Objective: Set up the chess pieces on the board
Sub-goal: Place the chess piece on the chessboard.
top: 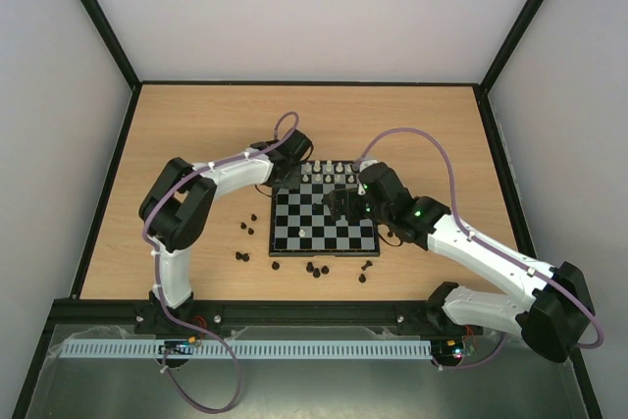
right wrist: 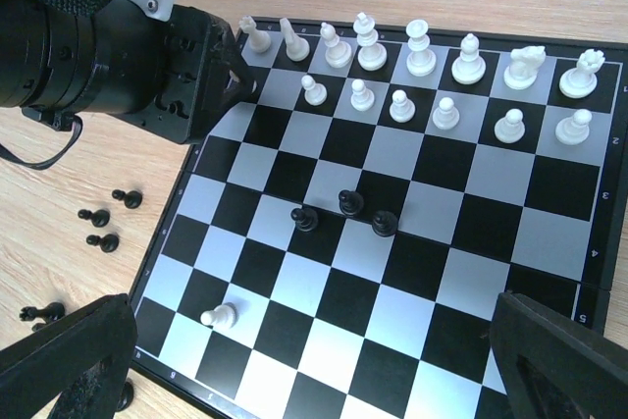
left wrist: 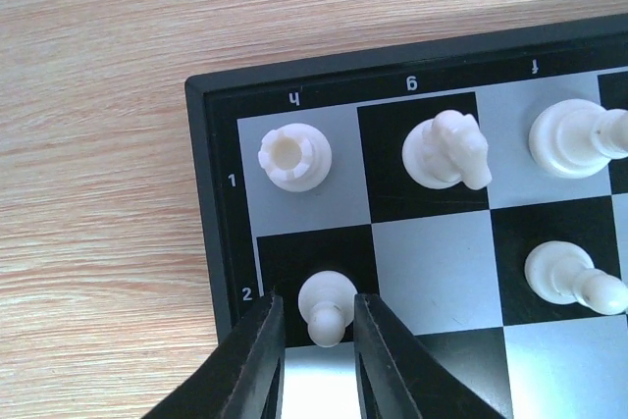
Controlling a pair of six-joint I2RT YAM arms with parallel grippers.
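Observation:
The board (top: pixel 294 233) lies mid-table. White pieces fill its far two rows (right wrist: pixel 421 53). In the left wrist view my left gripper (left wrist: pixel 318 298) is open, with one finger on each side of a white pawn (left wrist: pixel 327 306) that stands on the corner-file dark square. A small gap shows on both sides. A white rook (left wrist: pixel 293 156) and a knight (left wrist: pixel 446 151) stand just beyond. My right gripper (right wrist: pixel 314 360) is wide open and empty above the board. Below it are three black pawns (right wrist: pixel 351 203) mid-board and a lone white pawn (right wrist: pixel 220 316) near the near edge.
Several black pieces lie loose on the wooden table: left of the board (top: pixel 243 228), in front of it (top: pixel 316 268) and at its right (top: pixel 392 235). The left arm's wrist (right wrist: pixel 118 46) hangs over the board's far left corner. Black rails edge the table.

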